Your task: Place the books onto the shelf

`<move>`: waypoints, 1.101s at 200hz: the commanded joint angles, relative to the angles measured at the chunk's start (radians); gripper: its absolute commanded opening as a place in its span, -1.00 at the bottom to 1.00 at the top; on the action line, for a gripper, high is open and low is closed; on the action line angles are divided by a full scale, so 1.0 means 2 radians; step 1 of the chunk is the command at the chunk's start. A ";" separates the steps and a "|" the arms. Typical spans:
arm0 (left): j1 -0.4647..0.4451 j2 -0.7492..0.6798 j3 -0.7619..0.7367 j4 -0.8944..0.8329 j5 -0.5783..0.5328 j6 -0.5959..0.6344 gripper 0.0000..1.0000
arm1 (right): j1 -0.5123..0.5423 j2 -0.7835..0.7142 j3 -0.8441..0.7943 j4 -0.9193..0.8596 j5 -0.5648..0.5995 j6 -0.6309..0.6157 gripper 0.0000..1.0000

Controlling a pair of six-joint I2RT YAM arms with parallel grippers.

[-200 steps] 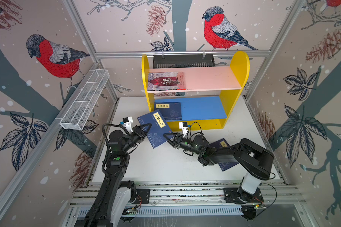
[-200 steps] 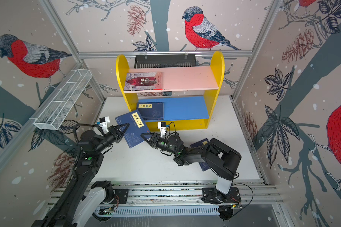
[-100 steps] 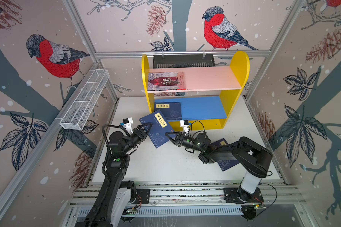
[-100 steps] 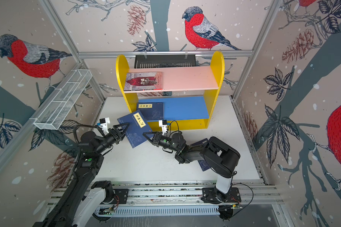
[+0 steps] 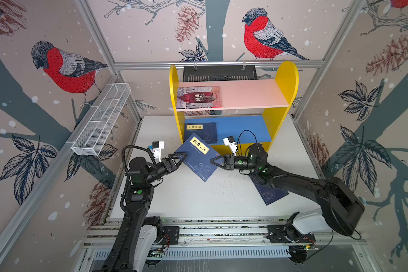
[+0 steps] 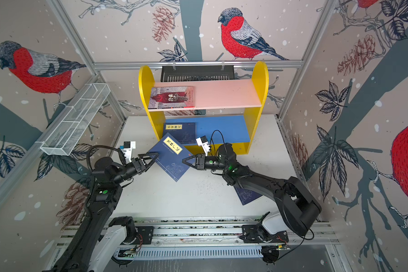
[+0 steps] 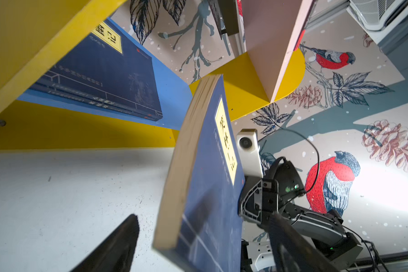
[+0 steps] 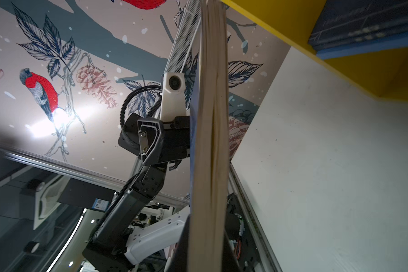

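- Grip: my right gripper (image 5: 212, 161) is clamped on the nearer end of the navy book (image 5: 197, 160); in the right wrist view the page block rises from between its fingers.
- My left gripper (image 5: 183, 157) sits at the book's other end, its fingers (image 7: 118, 242) spread wide, one on each side of the corner with a clear gap, so it grips nothing.
- The book hangs clear of the table (image 5: 198, 202), tilted, between my two grippers and just in front of the shelf (image 5: 286, 77).
- Its long axis runs from one gripper to the other, roughly along the shelf's front and not into it; the long page edge beside the yellow label (image 5: 199, 146) faces the shelf.
- From my right gripper the blue lower board (image 5: 243, 127) lies ahead, toward the back wall; its left part carries a second navy book (image 5: 201, 131), its right part is bare.
- A third navy book (image 5: 271, 195) lies on the table, partly under my right arm.
- As I judge it, the right arm is placed to carry the book in, long edge first, once my left fingers draw clear; with them alongside, a swing could knock the free end.
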 commanded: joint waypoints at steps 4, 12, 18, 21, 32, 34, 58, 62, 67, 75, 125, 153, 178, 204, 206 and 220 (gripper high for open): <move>0.001 -0.009 -0.025 0.049 0.045 -0.019 0.75 | -0.030 -0.023 0.015 -0.193 -0.055 -0.134 -0.96; 0.001 -0.005 -0.032 0.067 0.056 -0.034 0.75 | -0.039 -0.025 0.020 -0.217 -0.063 -0.149 -0.96; 0.001 -0.002 -0.034 0.072 0.064 -0.039 0.75 | -0.043 -0.026 0.024 -0.236 -0.069 -0.163 -0.96; 0.001 -0.001 -0.033 0.072 0.066 -0.040 0.75 | -0.045 -0.027 0.026 -0.245 -0.072 -0.170 -0.96; 0.001 0.004 -0.029 0.066 0.073 -0.031 0.73 | -0.052 -0.029 0.035 -0.278 -0.079 -0.196 -0.96; 0.001 0.004 -0.028 0.063 0.074 -0.028 0.73 | -0.053 -0.030 0.036 -0.284 -0.079 -0.200 -0.96; 0.001 0.008 -0.019 0.021 0.078 0.013 0.72 | -0.064 -0.044 0.045 -0.318 -0.101 -0.226 -0.96; 0.000 0.010 -0.017 0.008 0.079 0.023 0.72 | -0.066 -0.046 0.047 -0.325 -0.102 -0.230 -0.96; 0.000 0.011 -0.014 -0.006 0.078 0.038 0.71 | -0.068 -0.051 0.051 -0.335 -0.103 -0.238 -0.96; 0.001 0.015 -0.011 -0.025 0.080 0.059 0.70 | -0.070 -0.057 0.056 -0.351 -0.106 -0.247 -0.96; -0.006 0.025 -0.008 -0.009 0.119 0.063 0.70 | -0.073 -0.092 0.066 -0.414 -0.139 -0.281 -0.96; -0.033 0.047 -0.007 0.013 0.154 0.042 0.69 | -0.071 -0.101 0.061 -0.406 -0.159 -0.278 -0.96; -0.056 0.056 -0.005 0.017 0.157 0.041 0.69 | -0.061 -0.108 0.054 -0.392 -0.160 -0.273 -0.96; -0.062 0.070 -0.003 0.035 0.168 0.021 0.69 | -0.049 -0.101 0.058 -0.413 -0.153 -0.292 -0.96; -0.063 0.071 -0.003 0.037 0.170 0.019 0.69 | -0.048 -0.101 0.058 -0.414 -0.153 -0.293 -0.96; -0.065 0.081 -0.005 0.047 0.177 0.010 0.65 | -0.040 -0.100 0.062 -0.417 -0.151 -0.298 -0.96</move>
